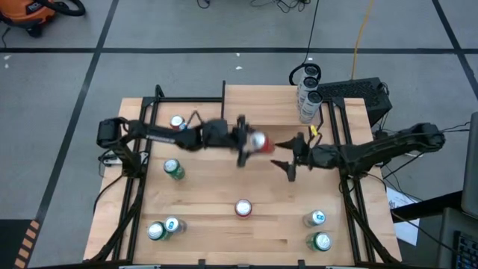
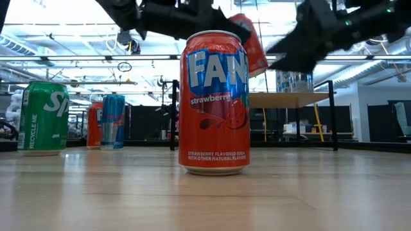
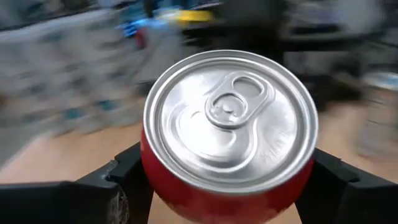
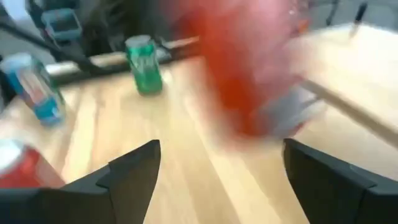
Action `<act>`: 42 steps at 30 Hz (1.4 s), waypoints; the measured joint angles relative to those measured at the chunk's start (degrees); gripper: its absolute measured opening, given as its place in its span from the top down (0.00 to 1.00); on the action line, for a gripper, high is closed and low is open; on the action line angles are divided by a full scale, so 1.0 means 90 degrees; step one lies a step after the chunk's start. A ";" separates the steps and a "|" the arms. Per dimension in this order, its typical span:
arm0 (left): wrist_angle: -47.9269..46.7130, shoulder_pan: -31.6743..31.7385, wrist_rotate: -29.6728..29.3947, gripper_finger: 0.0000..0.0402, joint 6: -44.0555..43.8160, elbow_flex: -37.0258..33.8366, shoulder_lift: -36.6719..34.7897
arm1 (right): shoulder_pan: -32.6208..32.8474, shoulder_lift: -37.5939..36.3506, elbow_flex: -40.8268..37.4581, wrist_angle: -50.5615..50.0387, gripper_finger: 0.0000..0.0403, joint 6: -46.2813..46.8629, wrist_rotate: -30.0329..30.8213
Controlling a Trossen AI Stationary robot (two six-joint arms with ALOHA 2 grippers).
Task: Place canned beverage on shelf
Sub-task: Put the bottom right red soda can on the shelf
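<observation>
Standing closest to the low camera, an upright red strawberry soda can (image 2: 216,102) sits near the front edge of the large light-wood tabletop (image 1: 216,224), and I place everything else from it. Level with it toward my right side are a blue-topped can (image 1: 316,218) and a green-topped can (image 1: 321,241); toward my left side, two more green and blue cans (image 1: 163,228) stand close together. Farther back on the left, a green can (image 1: 173,169) stands alone.

Above the table and behind the strawberry can, my left gripper (image 1: 251,142) is clamped on a red aluminium beverage can (image 3: 229,134), its dark fingers (image 3: 127,180) pressing both sides, silver pull-tab top facing the wrist camera. Just beside it, my right gripper (image 1: 287,155) hangs with its jaws spread wide and nothing between them.

Farthest back, the small raised light-wood shelf (image 2: 289,98) on thin black legs stands on the right, and the red can is not on it.
</observation>
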 joint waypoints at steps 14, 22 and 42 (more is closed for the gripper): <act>-0.2046 0.1402 0.0515 0.30 -0.0313 0.2293 0.0409 | 0.0723 -0.0628 0.0007 -0.1252 0.21 0.0243 0.0346; -0.3099 0.1674 0.0662 0.30 -0.0277 0.4012 0.1752 | 0.0737 -0.0667 0.0007 -0.2230 0.21 0.0961 0.0501; -0.3990 0.1960 0.0667 0.28 -0.0110 0.5426 0.2963 | 0.0857 -0.0667 0.0010 -0.2452 0.21 0.1042 0.0494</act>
